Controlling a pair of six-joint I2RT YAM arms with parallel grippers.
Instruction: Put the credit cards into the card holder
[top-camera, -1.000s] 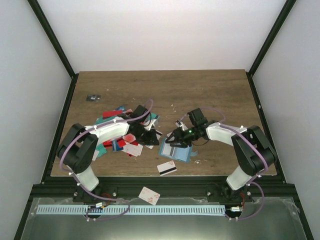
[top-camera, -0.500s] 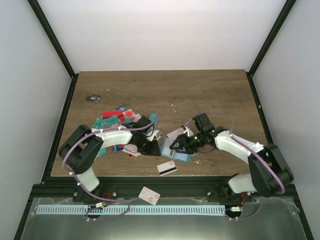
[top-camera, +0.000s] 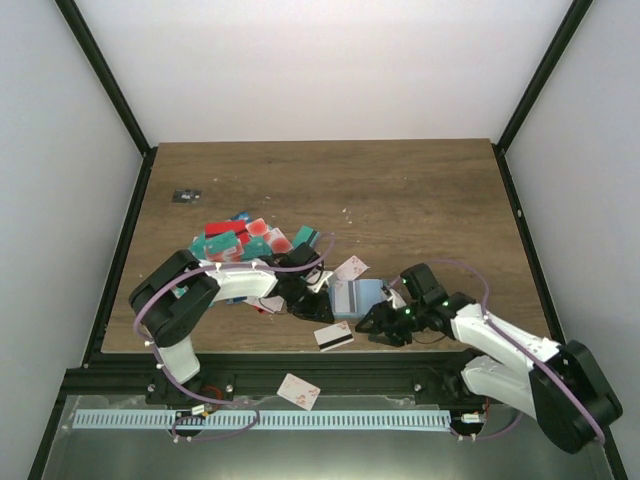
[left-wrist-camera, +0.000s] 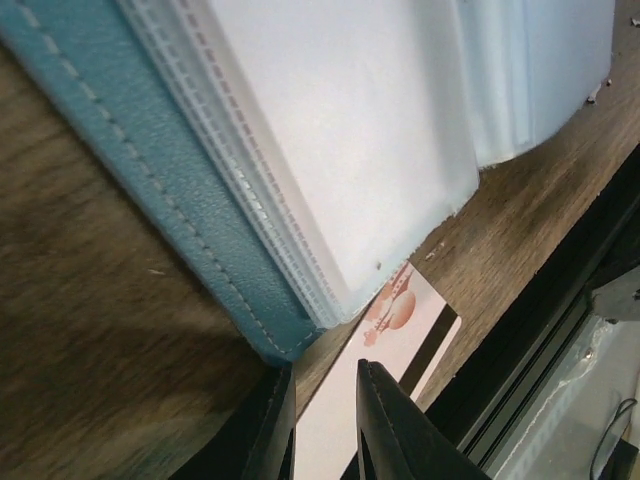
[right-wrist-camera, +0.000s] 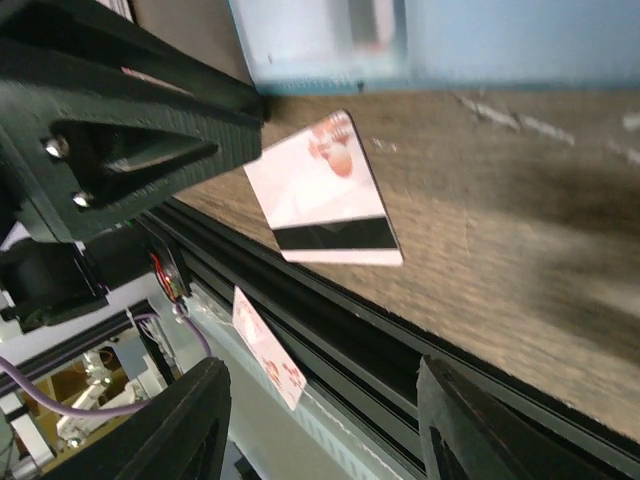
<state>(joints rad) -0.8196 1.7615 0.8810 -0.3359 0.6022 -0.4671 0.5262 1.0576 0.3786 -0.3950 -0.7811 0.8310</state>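
The card holder (top-camera: 358, 296) lies open on the table, teal-blue cover (left-wrist-camera: 190, 240) under clear pocket sleeves. A white credit card with red blotches and a black stripe (top-camera: 334, 337) lies just nearer than it, close to the table's front edge (right-wrist-camera: 325, 200). My left gripper (top-camera: 318, 310) hangs low at the holder's near-left corner; its jaws (left-wrist-camera: 322, 375) stand a narrow gap apart over that card (left-wrist-camera: 400, 320), with nothing gripped. My right gripper (top-camera: 385, 328) is beside the holder's near-right side, fingers wide apart (right-wrist-camera: 330, 430) and empty. More credit cards are piled at the left (top-camera: 240, 243).
One white-and-red card (top-camera: 350, 267) lies at the holder's far edge. Another card (top-camera: 298, 390) has dropped off the table onto the frame below (right-wrist-camera: 265, 360). A small dark object (top-camera: 185, 196) sits at the far left. The black frame rail (right-wrist-camera: 400, 350) runs right along the front edge.
My right arm has pulled back from above the holder toward the front edge and opened wider. My left gripper has slid right and nearer, from the pile to the holder's corner.
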